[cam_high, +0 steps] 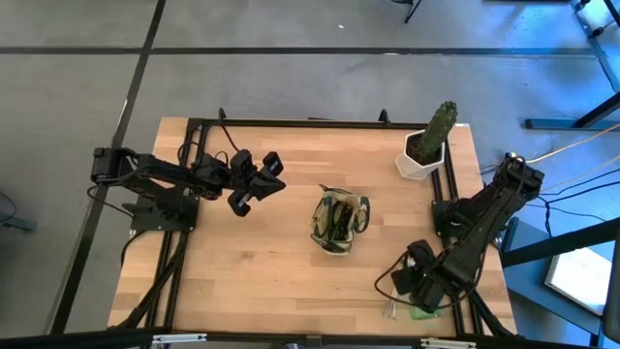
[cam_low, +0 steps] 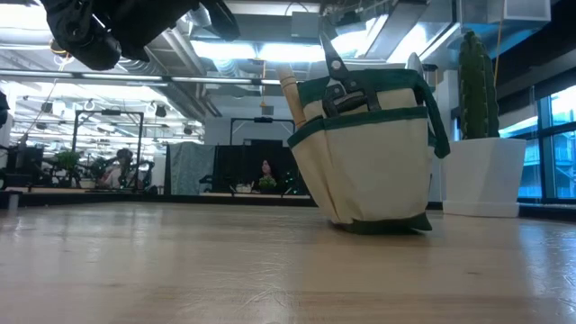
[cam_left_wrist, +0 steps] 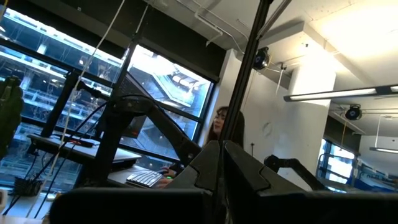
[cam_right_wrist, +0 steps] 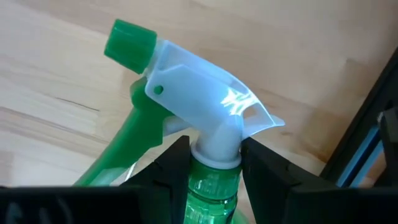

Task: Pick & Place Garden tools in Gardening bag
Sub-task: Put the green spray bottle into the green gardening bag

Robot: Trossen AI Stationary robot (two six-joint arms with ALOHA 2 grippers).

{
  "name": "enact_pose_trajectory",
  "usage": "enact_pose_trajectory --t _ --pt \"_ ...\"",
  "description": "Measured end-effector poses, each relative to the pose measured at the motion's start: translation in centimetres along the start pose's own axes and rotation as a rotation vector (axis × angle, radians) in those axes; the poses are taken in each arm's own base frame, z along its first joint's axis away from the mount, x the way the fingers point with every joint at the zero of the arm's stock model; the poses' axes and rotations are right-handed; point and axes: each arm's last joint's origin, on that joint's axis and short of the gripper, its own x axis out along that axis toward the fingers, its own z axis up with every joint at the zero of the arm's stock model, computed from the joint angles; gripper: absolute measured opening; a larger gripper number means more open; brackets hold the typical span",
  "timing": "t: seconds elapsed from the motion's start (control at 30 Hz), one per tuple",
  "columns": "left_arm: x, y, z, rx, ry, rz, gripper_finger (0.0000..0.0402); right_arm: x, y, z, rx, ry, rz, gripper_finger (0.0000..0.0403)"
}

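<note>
No lettering, label, brand, number or sign is legible anywhere: the gardening bag (cam_low: 373, 153) shows plain fabric panels, the spray bottle (cam_right_wrist: 186, 118) carries bare green and white plastic (its neck ridged, unprinted), and the white pot (cam_low: 483, 175) is blank.

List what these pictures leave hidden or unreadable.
- Spray bottle body: cut off by the right wrist view's bottom edge; in the high view the right gripper covers it.
- Gardening bag contents: the low view shows only tool tops; the high view is too small to count them.
- Left gripper: nothing visible in it.
</note>
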Motion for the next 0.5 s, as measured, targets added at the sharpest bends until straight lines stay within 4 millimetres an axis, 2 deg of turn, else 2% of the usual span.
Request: enact_pose_trajectory --t 0.5 --pt "0.0 0.0 0.0 0.0 0.0 0.0 0.0015 -2.9 1.5 1.0 -0.061 -0.13 0.093 0.0128"
